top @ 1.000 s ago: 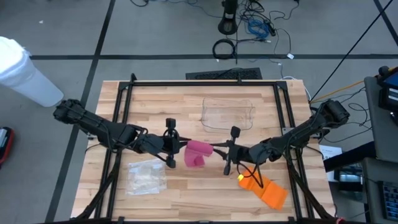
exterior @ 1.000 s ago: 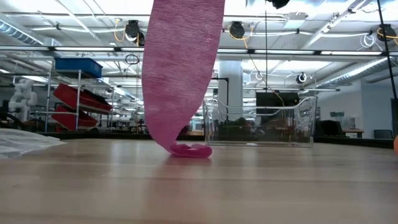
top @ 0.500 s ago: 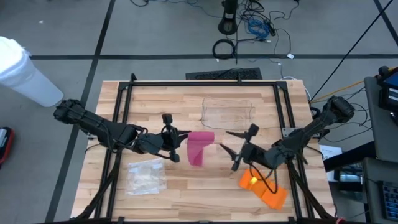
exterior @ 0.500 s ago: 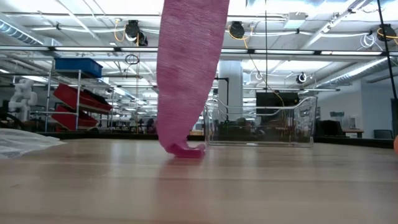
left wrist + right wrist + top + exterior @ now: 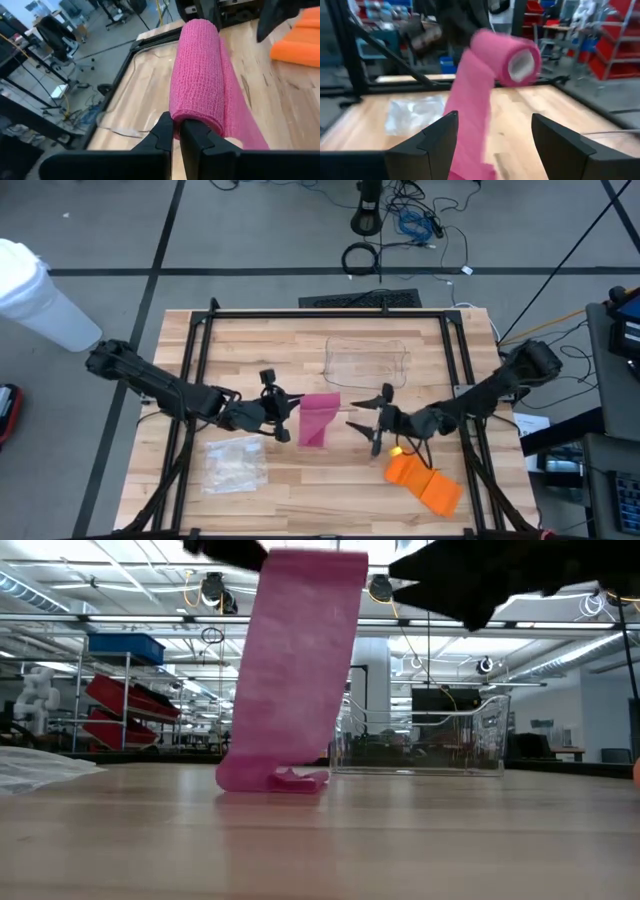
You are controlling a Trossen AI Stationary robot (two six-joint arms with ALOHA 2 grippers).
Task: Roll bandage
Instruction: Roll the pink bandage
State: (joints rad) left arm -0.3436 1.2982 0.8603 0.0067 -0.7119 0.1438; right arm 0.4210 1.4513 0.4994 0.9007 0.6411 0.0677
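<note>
Pink bandage [image 5: 321, 418] hanging mid-counter [image 5: 300, 490] as a partly wound roll, pinched at one end by the pressed-together jaws of the left gripper [image 5: 282, 412], loose tail drooping to the wood and crumpling there. Soft, light, stretchy crepe, probably quick to sag and unwind: best taken by the roll's open core end, facing the right gripper [image 5: 372, 420]. Left arm raised and reaching inward; right arm mirrored, level with the roll just beside it, jaws spread, nothing held.
</note>
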